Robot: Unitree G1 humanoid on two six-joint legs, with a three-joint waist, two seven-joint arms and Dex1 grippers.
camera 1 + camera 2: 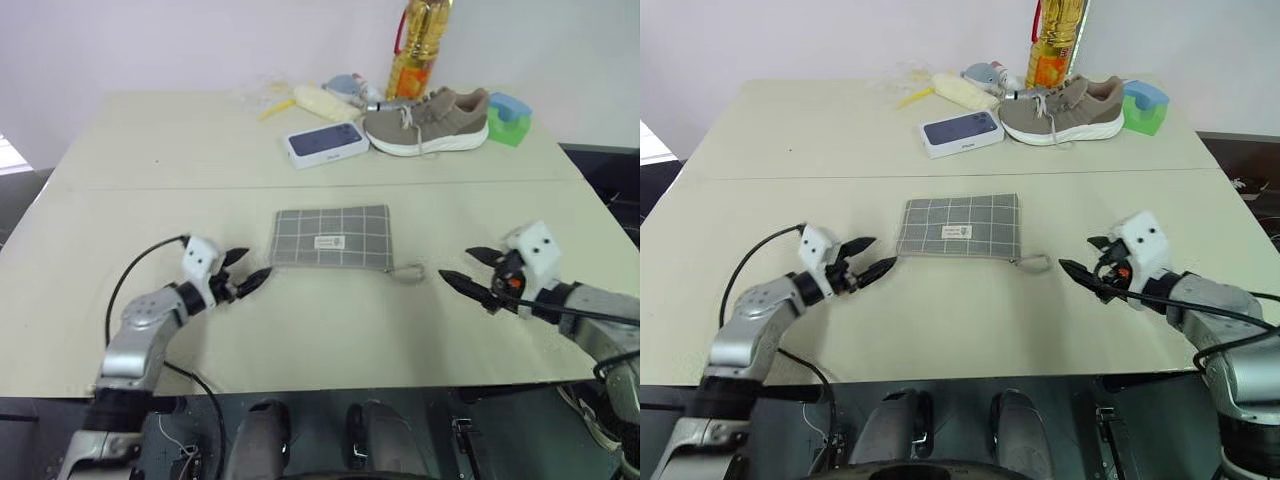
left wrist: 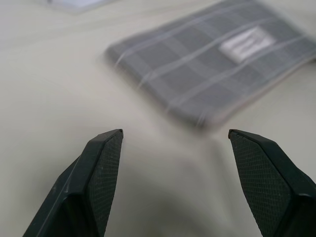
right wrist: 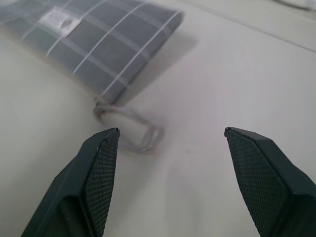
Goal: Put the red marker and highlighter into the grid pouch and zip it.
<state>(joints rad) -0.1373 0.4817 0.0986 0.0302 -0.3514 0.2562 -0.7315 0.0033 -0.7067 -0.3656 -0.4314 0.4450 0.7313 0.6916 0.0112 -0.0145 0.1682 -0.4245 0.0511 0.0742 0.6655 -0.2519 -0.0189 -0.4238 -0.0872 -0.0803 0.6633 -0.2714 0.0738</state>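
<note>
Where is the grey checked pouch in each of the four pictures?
Left eye view: the flat grey fabric grid pouch lies mid-table, between both hands.
Right eye view: the same spot, centre of the table.
Left wrist view: it lies beyond the fingertips, slanted.
Right wrist view: one end shows beyond the fingertips.
Shared landmark: its small white centre label.

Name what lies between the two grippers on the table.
The grid pouch lies flat between the left gripper and the right gripper, its pull loop toward the right one. Bare table flanks it, seen in both eye views.
</note>
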